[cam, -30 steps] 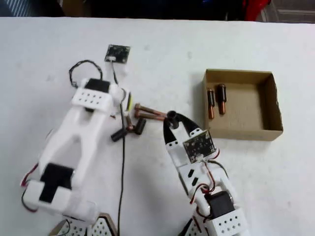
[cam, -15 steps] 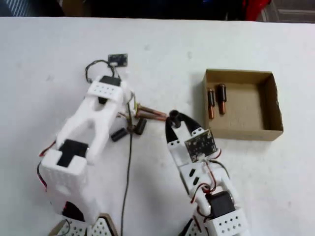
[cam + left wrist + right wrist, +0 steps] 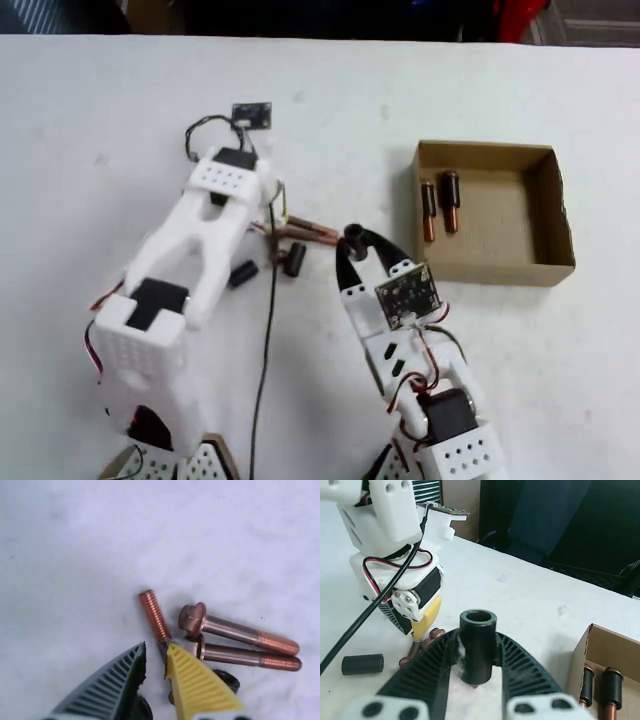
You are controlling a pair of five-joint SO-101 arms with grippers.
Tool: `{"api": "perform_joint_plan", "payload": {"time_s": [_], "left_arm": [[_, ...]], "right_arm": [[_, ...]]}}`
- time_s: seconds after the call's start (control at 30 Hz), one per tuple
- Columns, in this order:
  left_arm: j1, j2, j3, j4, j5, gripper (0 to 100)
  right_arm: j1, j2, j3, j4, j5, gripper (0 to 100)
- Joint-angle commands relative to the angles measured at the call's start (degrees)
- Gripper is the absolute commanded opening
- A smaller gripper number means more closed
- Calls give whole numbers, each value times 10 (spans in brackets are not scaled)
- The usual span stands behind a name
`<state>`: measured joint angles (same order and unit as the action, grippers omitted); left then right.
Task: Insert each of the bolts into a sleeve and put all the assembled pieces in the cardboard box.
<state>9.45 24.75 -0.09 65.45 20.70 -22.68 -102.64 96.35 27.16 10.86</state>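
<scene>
Right gripper [image 3: 478, 654] clenched on an upright black sleeve [image 3: 478, 630], centre of the high view. Left gripper [image 3: 156, 649] down at one bolt [image 3: 153, 612] on the surface [image 3: 120, 90]; cannot tell its grip. Two more bolts [image 3: 235, 629] lie just beside. Cardboard box [image 3: 490, 270], right side, holds two assembled pieces [image 3: 428, 212].

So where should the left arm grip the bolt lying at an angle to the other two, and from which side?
Grip the bolt on its shaft near the head, coming down from above with the jaws across its length. It lies flat, and the threaded end points clear of the other two bolts.
</scene>
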Motion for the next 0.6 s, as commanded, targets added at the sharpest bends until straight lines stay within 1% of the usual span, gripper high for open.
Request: {"api": "perform_joint_plan", "payload": {"time_s": [0.0,0.13,0.33,0.47,0.57], "left_arm": [[12,-3,-88,70,8,106],[12,-2,-113,105,8,107],[18,0,-95,105,9,107],[51,-1,-61,104,11,163],[55,-1,-55,104,44,181]], "right_arm": [[5,-7,5,0,0,16],[5,-7,5,0,0,16],[5,-7,5,0,0,16],[6,-7,5,1,0,16],[6,-7,5,1,0,16]]}}
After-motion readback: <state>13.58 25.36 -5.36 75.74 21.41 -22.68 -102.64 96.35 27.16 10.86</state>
